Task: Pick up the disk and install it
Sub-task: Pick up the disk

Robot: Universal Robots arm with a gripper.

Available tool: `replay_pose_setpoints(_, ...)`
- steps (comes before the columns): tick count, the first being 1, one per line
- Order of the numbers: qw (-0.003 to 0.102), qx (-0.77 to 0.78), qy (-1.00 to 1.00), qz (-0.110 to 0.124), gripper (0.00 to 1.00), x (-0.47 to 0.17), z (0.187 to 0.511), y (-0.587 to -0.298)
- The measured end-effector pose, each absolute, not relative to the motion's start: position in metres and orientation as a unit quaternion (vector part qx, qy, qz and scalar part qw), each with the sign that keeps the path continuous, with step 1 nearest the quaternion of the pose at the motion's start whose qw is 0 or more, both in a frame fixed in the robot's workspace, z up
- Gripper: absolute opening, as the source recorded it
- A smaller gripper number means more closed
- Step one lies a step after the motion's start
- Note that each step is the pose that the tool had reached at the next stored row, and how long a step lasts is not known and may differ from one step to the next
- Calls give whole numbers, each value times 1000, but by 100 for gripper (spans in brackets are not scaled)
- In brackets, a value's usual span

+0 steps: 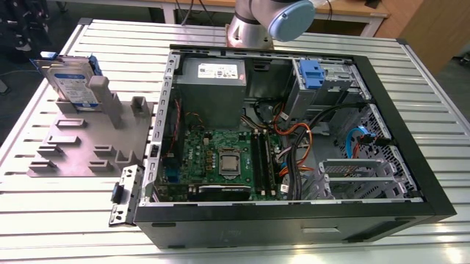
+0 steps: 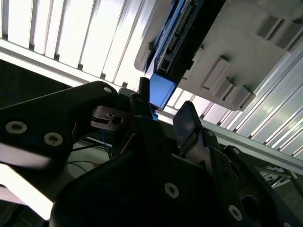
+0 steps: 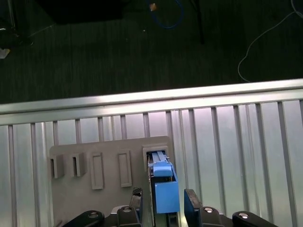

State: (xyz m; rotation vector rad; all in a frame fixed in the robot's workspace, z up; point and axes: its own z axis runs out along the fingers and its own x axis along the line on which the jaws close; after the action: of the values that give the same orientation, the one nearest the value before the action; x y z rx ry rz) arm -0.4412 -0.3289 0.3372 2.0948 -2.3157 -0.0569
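Over the slatted table (image 3: 227, 142), spread pincer (image 3: 163, 193) hangs just short of the disk (image 3: 164, 182).

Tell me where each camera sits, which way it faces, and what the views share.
Exterior view: off the arm, high, looking down on table, open computer case, holder with upright disk; arm's base shows.
First wrist view: on the arm, looking straight down past open fingers at the disk.
Second wrist view: on the arm, slanting along the fingers toward the disk's blue end.
Shared: disk and holder in all three.
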Motion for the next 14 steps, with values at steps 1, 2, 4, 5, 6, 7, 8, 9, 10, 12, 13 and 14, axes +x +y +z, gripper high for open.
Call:
replay_pose_setpoints(1, 9, 671, -741, -18, 47, -441, 337, -329)
replay_pose_setpoints(2, 9, 671, -741, -18, 47, -441, 337, -329)
replay_pose_setpoints(4, 9, 671, -741, -18, 47, -441, 336, -329)
replay_pose_setpoints(5, 9, 672, -741, -18, 47, -441, 336, -329)
replay_pose_setpoints(6, 9, 672, -741, -18, 47, -441, 336, -329)
replay_pose_setpoints(7, 9, 672, -741, -18, 47, -441, 336, -329)
replay_pose_setpoints(8, 9, 672, -741, -18, 47, -441, 335, -329)
replay_pose_setpoints(9, 9, 671, -741, -18, 47, -441, 335, -329)
replay_pose_setpoints(10, 9, 671, -741, -18, 47, -441, 335, -329)
replay_pose_setpoints(12, 9, 672, -741, -18, 47, -441, 334, -329)
replay_pose_setpoints(13, 9, 672, -740, -18, 47, -441, 334, -329)
replay_pose_setpoints(14, 9, 673, -740, -18, 47, -441, 333, -329)
